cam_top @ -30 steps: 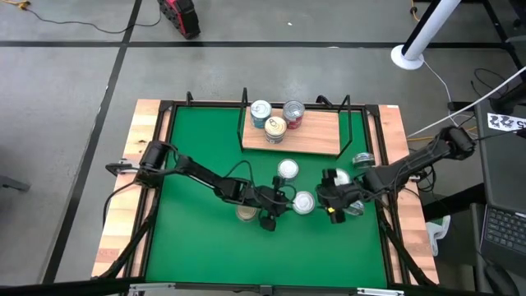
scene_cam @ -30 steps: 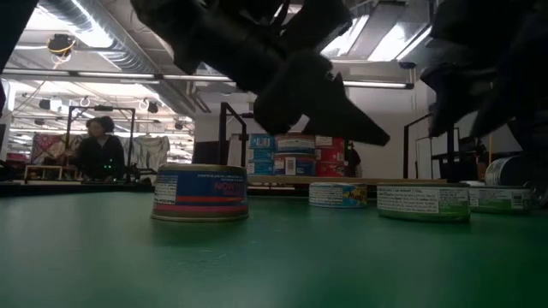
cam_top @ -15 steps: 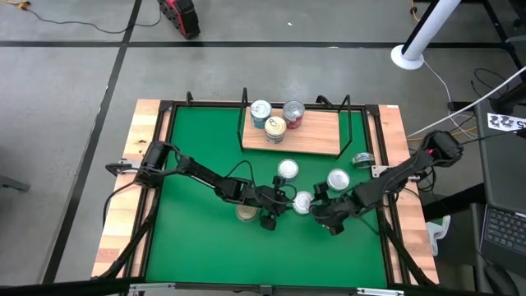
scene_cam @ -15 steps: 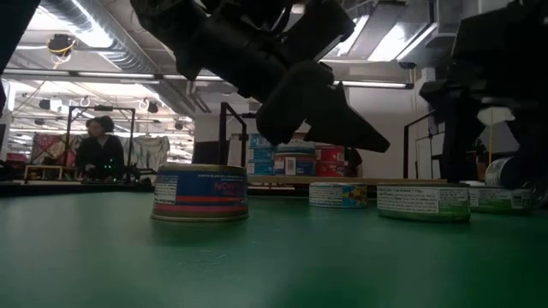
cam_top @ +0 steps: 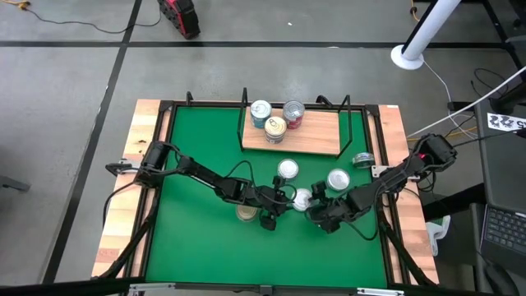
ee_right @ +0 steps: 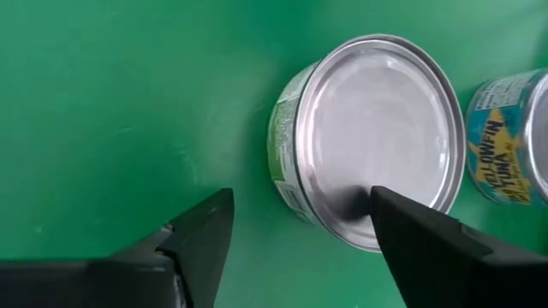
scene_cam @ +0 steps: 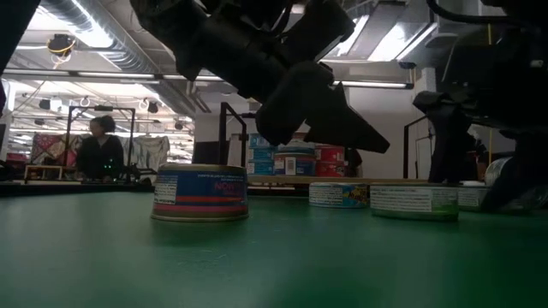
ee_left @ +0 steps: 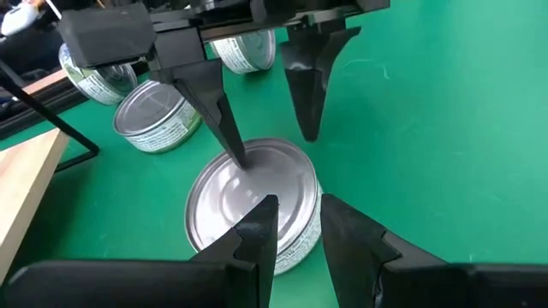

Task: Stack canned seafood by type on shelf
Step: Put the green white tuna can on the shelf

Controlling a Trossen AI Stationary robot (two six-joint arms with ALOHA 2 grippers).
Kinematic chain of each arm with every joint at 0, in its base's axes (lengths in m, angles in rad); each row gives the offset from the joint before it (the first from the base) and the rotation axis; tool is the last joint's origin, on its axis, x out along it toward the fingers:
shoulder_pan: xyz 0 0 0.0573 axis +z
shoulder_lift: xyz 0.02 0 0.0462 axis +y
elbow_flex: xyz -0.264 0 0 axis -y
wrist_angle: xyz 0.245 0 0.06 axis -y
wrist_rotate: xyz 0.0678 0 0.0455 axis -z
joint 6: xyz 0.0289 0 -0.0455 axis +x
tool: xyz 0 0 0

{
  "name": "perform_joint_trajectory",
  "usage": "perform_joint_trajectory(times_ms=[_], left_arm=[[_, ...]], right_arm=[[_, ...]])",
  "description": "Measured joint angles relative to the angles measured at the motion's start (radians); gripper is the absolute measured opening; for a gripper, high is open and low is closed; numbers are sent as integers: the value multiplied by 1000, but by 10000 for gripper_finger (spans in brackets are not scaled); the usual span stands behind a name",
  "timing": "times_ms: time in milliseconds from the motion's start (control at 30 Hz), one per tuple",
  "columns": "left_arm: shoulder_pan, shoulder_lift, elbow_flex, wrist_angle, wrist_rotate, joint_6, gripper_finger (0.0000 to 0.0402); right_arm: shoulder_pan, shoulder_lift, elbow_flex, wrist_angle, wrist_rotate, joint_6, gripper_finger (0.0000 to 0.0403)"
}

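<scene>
A flat tin with a silver lid and green label lies on the green mat between my two grippers. My right gripper is open wide at its near-right side; in the right wrist view its fingers straddle the tin's rim. My left gripper hovers just left of the tin and above it. It is open by a narrow gap and touches nothing. The wooden shelf at the far side carries three stacks of tins. My right gripper touches the green-labelled tin with one fingertip set on the silver lid near its rim. The other finger stands off the tin, over the mat. The fingers come slanting down from the near right. The tin lies flat on the mat.
More tins lie loose on the mat: one toward the shelf, one to the right, one under my left arm, and one at the right rail. Black wire rails frame the shelf. Pale planks edge the mat.
My right gripper has moved toward the table's near edge and left, coming down beside the green-labelled tin and uncovering the tin it hung over. The green-labelled tin has slid a little toward the left.
</scene>
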Motion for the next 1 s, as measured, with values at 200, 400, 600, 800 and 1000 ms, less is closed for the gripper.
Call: perform_joint_trajectory(times_ms=[200,400,600,800,1000], left_arm=[[0,0,0,0,-1,30,86],[0,0,0,0,-1,36,86],[0,0,0,0,-1,37,86],[0,0,0,0,-1,37,86],[0,0,0,0,-1,37,86]], right_arm=[[-1,0,-1,9,14,0,197],[-2,0,0,13,30,0,108],[-2,-1,1,25,33,0,44],[-1,-1,0,71,22,0,5],[-1,-1,0,73,22,4,5]])
